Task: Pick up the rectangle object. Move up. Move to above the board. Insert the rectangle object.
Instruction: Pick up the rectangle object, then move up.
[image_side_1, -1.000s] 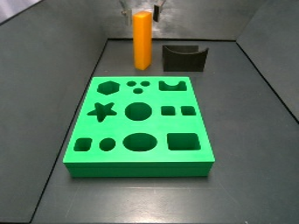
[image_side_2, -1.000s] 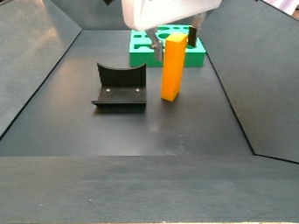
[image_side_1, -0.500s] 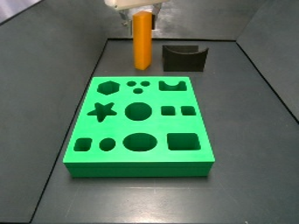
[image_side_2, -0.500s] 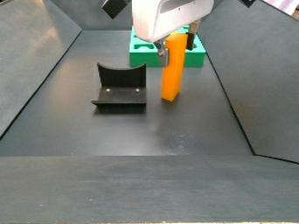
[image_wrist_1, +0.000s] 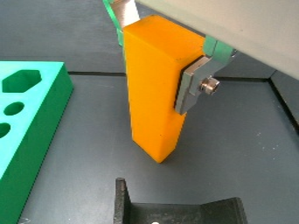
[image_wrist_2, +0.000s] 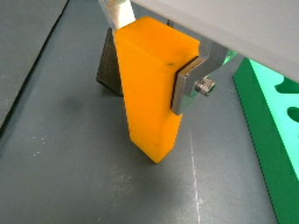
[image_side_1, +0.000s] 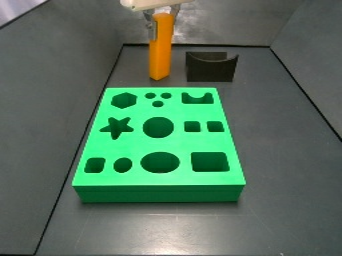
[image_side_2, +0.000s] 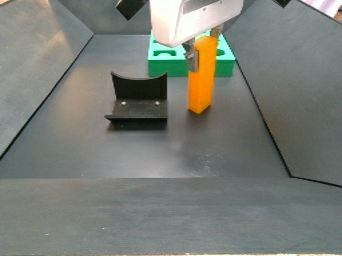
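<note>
One change: rectangle object (image_side_1: 160, 45) now gripped, still on the table (image_side_2: 201, 160), where half a second ago it stood free | end effector (image_wrist_1: 163, 61) closed on its upper part, fingers (image_wrist_2: 193, 80) clamping two opposite faces | board (image_side_1: 160, 140) lies well apart, ahead of end effector; grip judged done, rising next; then transfer

We see a dark grey floor (image_side_1: 287, 130) carrying the green board (image_side_1: 160, 143) flat at its middle and, well apart beyond it, the dark fixture (image_side_1: 210, 66); the gripper (image_side_1: 162, 12) holds the orange rectangle object (image_side_1: 160, 45) upright beside the fixture.
</note>
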